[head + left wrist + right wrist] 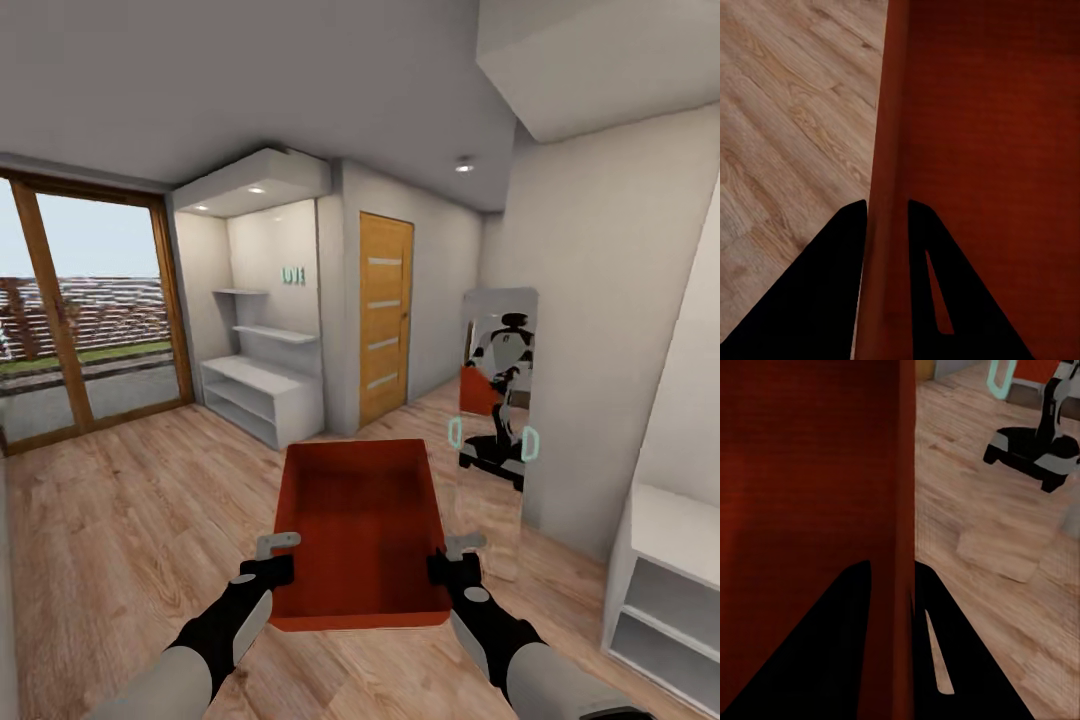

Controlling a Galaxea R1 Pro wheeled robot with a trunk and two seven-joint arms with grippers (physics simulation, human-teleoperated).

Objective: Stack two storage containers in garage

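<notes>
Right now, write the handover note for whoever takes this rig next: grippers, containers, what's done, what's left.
Left gripper: shut on the left wall of the storage container, one finger inside, one outside.
Right gripper: shut on the container's right wall, same pinch.
The container is empty, carried level in front of the trunk above the wood-plank floor.
Surroundings: a room with a wooden door ahead, a mirror on the right wall, white shelves, and a glazed patio door at left.
Done: one container picked up.
Left: carry it to the garage, set it on the concrete floor, fetch the second container, stack it on top.
</notes>
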